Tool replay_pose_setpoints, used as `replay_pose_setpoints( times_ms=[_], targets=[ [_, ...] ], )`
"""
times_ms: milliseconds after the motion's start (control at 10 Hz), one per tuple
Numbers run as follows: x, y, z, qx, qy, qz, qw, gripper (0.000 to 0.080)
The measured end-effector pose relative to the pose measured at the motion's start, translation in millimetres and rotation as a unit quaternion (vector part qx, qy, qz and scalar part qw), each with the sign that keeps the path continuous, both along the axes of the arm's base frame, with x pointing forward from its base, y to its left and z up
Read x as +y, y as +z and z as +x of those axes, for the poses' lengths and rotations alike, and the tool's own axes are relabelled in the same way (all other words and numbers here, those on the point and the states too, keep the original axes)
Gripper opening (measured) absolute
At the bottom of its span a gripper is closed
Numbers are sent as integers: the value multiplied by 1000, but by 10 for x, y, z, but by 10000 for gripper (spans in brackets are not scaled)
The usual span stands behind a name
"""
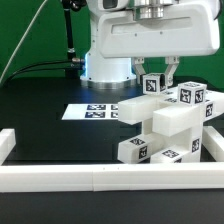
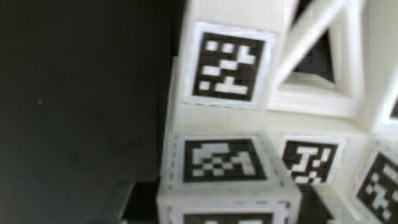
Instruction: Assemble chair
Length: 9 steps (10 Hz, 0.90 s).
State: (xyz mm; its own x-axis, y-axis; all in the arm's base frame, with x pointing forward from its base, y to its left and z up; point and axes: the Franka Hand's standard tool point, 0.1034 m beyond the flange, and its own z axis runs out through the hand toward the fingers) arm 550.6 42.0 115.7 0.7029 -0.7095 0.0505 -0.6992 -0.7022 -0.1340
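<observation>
The chair's white tagged parts form a stacked cluster [image 1: 165, 125] right of centre in the exterior view, with low blocks [image 1: 140, 150] at its front. My gripper [image 1: 161, 76] comes down on the cluster's top and is shut on a small tagged white part [image 1: 152, 84]. In the wrist view this part [image 2: 222, 198] fills the space between the jaws, with a dark finger [image 2: 146, 200] on each side of it. Behind it stand a slotted white panel [image 2: 329, 60] and a large tag [image 2: 228, 65].
The marker board [image 1: 95, 112] lies flat on the black table at the exterior view's left of the cluster. A long low white border wall [image 1: 100, 178] runs along the front and up the left side [image 1: 8, 145]. The arm's base [image 1: 110, 55] stands behind.
</observation>
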Motion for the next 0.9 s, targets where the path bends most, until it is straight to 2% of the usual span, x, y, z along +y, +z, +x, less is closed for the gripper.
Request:
replay_pose_setpoints(
  times_ms=[200, 300, 400, 500, 700, 900],
  targets=[
    [8, 0, -1, -1, 25, -3, 1000, 284],
    [46, 1, -1, -3, 66, -11, 998, 500],
    [49, 22, 21, -8, 165, -24, 986, 500],
    [51, 33, 30, -9, 251, -32, 967, 623],
    [79, 28, 5, -9, 354, -46, 934, 644],
    [49, 27, 8, -10, 406, -55, 912, 649]
  ],
)
